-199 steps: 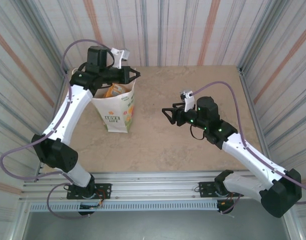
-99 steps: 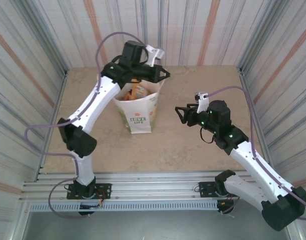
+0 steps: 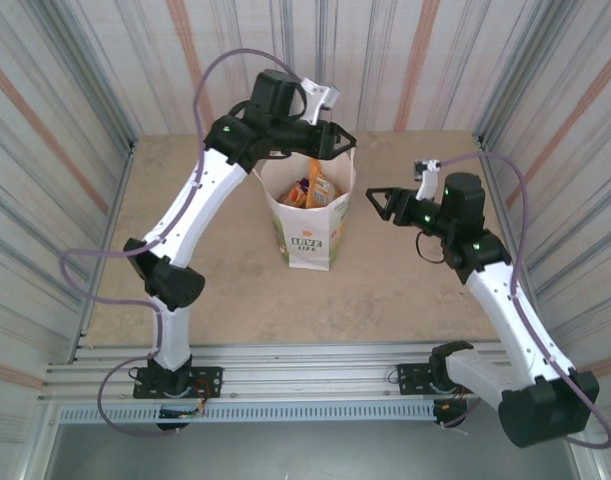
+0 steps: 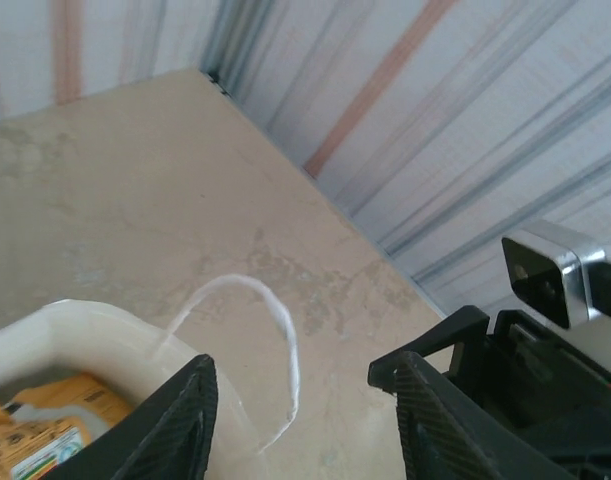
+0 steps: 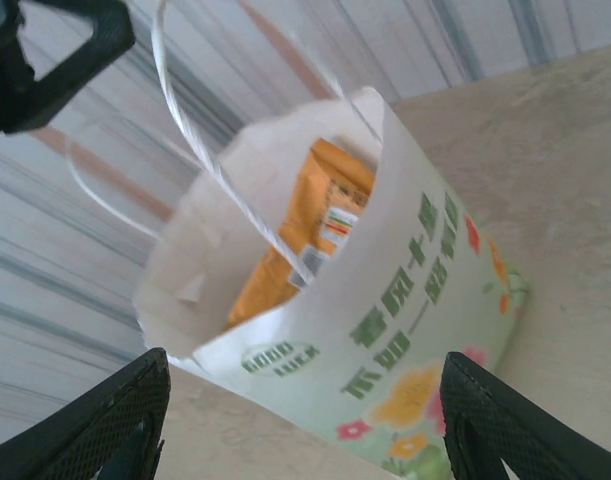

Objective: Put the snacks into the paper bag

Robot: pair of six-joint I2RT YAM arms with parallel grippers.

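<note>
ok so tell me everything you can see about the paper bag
The white paper bag stands upright on the beige table with its mouth open. Thin white cord handles rise from the rim. Its sides carry green lettering and orange and green flower prints. Orange snack packets sit inside. The left gripper hovers over the far rim with its jaws apart. One handle loop lies between its fingers but is not pinched.
</note>
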